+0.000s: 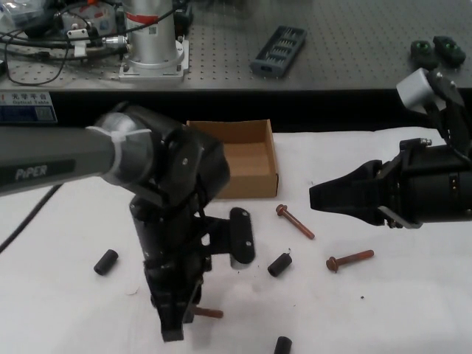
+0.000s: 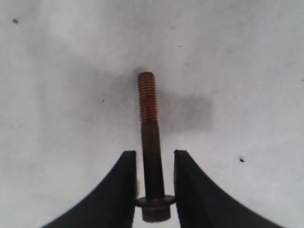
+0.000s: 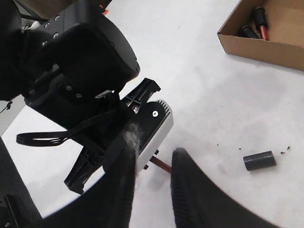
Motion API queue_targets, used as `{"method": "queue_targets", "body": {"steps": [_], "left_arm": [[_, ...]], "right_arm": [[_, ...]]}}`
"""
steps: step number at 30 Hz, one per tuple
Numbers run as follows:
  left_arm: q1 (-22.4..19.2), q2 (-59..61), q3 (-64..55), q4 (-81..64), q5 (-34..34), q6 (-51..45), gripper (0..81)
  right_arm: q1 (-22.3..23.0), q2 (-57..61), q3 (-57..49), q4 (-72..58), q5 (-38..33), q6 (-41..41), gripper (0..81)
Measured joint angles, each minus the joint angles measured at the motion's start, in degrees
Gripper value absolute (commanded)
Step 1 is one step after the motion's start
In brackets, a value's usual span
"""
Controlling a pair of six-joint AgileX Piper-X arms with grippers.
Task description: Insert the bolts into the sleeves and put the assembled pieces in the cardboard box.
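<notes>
**Left wrist view: my left claw (image 2: 155,154) grips a copper-coloured flanged metal bolt (image 2: 148,104) at the flange**

Left claw is narrow but not closed. Its black fingers (image 2: 118,190) sit either side of the shank near the head, with a sliver of white cloth (image 2: 237,71) visible on each side. The threaded end sticks out past the fingertips. High view has this claw (image 1: 173,332) pointing down near the front edge of the cloth, with the bolt (image 1: 209,313) poking out beside it.

Right claw (image 3: 153,154) has a moderate gap and nothing between its fingers. It hovers over the right side of the cloth (image 1: 413,295), aimed toward my left arm and well apart from that bolt.

Open brown cardboard box (image 1: 267,151) sits at the far side of the cloth. Right wrist view shows assembled pieces (image 3: 248,31) in one corner of it: black sleeves on copper-coloured bolts.

Loose on the cloth, high view:
- second bolt (image 1: 295,221), near the box on its front side
- third bolt (image 1: 350,259), under my right claw
- short black cylindrical sleeve (image 1: 106,261), left of my left arm
- second sleeve (image 1: 279,264), near both loose bolts
- third sleeve (image 1: 282,344), at the front edge
</notes>
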Motion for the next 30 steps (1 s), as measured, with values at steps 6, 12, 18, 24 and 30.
{"method": "queue_targets", "body": {"steps": [6, 12, 18, 24, 30], "left_arm": [[1.6, -0.8, 0.0, -3.8, 0.9, -10.3, 52.4], [1.8, -1.2, 0.0, -6.4, -0.4, -16.3, 43.5], [1.8, -1.2, 0.0, -6.3, -1.7, -26.0, 43.4], [1.8, -1.2, 0.0, -3.2, 2.8, -46.9, 37.7], [1.8, -1.2, 0.0, -2.6, 12.5, -59.9, 35.9]], "right_arm": [[0.0, 0.0, 0.0, 0.0, 0.0, -0.1, 20.8], [0.0, 0.0, 0.0, 0.0, 0.0, -0.1, 20.8], [0.0, 0.0, 0.0, 0.0, 0.0, -0.1, 20.8], [0.0, 0.0, 0.0, 0.0, 0.0, -0.1, 20.8], [0.0, 0.0, 0.0, 0.0, 0.2, -0.1, 20.8]]}}
